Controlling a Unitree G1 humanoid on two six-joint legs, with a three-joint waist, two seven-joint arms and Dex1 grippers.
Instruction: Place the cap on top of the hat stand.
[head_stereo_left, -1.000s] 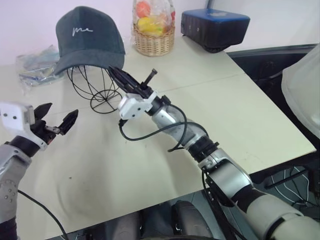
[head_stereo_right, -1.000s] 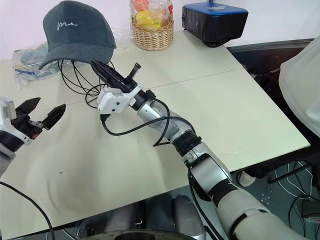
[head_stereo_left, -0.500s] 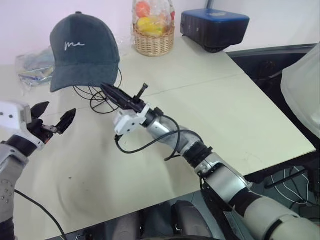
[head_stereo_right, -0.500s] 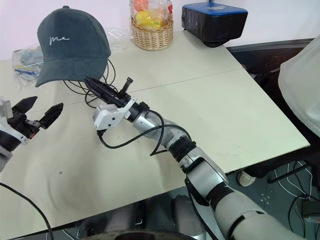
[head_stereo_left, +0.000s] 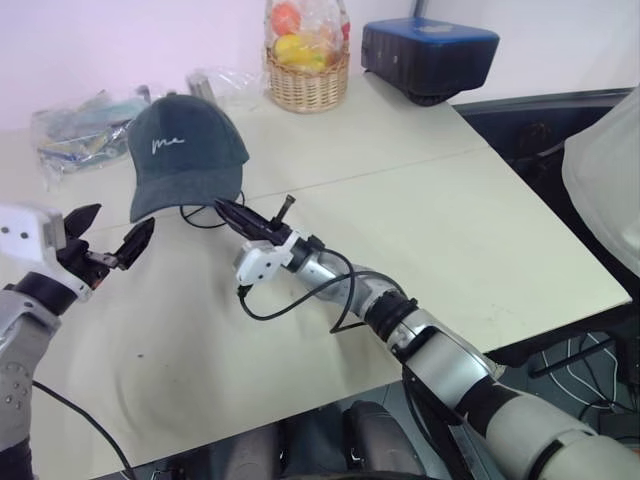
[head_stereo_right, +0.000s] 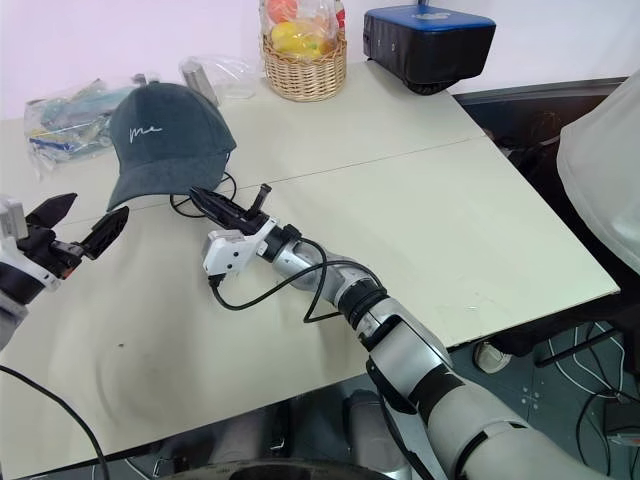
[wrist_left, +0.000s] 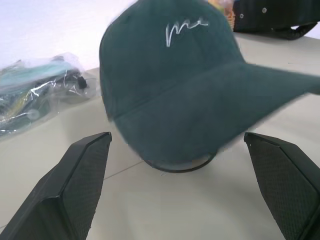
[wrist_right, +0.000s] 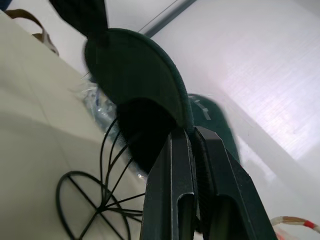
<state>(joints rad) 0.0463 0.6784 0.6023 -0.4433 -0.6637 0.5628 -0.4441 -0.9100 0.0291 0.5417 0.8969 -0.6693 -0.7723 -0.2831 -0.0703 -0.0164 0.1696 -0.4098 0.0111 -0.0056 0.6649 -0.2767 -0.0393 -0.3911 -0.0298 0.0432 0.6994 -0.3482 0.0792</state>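
hat stand (head_stereo_left: 207, 213) mostly hidden under cap (head_stereo_left: 183, 157), cap brim blurred in left wrist view

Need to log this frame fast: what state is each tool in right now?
Left tool: open, holding nothing.
Right tool: closed on the cap at its brim.

A wicker basket (head_stereo_left: 308, 85) of wrapped fruit stands at the table's (head_stereo_left: 420, 200) far edge, a dark blue box (head_stereo_left: 430, 55) beside it — crinkled plastic bags (head_stereo_left: 75, 140), perhaps packaging, lie far left.
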